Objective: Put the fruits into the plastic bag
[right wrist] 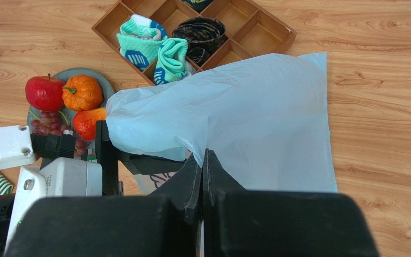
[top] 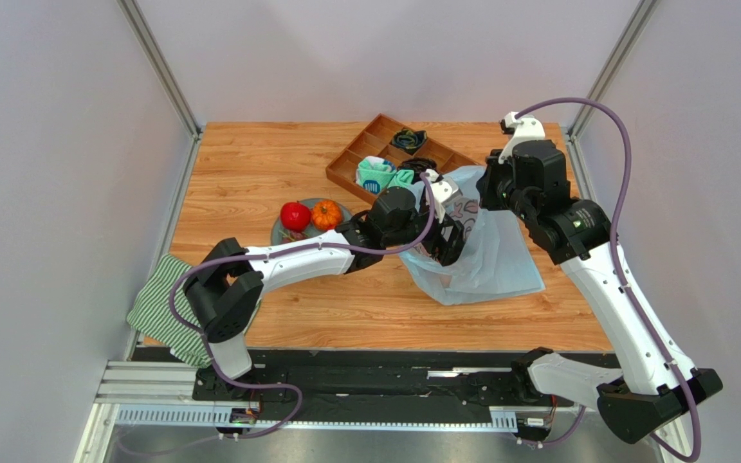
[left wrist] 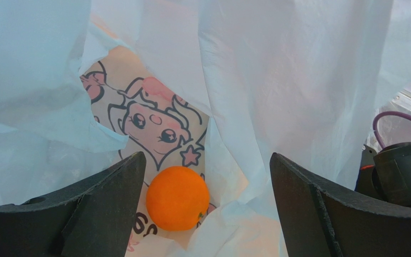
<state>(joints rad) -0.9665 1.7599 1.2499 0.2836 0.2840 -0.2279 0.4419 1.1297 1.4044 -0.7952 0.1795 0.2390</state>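
Fruit drop: we judge the step in hand to be the release of one fruit into the plastic bag (top: 500,260). Four pieces wait on the plate, so we reckon the task is at an early stage.
Striped cloth (top: 157,309): nearest of all, draped over the near left edge of the worktop (top: 249,164); it has no part in the job.
Left arm (top: 287,262): reaches low from its near-left base across the worktop, with the wrist pushed into the bag's mouth.
Left jaws: released and spread wide inside the bag, with nothing between them.
Orange (left wrist: 177,198): lies loose on the bag's floor beyond the left jaws, on the cartoon-girl print, touching neither jaw.
Right arm (top: 626,299): climbs from its near-right base, wrist bent down over the bag's far upper edge.
Right jaws: clenched on a fold of the bag's film and holding the mouth lifted, as far as we can tell from the right wrist view.
Next move: we think the left arm must back straight out of the opening without dragging the thin film, then swing left to the plate. The right jaws should hold their pinch meanwhile.
Plate (right wrist: 103,80): just left of the bag's mouth, carrying the red apple (right wrist: 45,92), ribbed orange fruit (right wrist: 82,92), red-orange fruit (right wrist: 87,122) and grape bunch (right wrist: 44,122).
Wooden tray (right wrist: 256,40): farthest back, just beyond the bag, holding a teal cloth (right wrist: 138,45) and a dark item (right wrist: 202,35).
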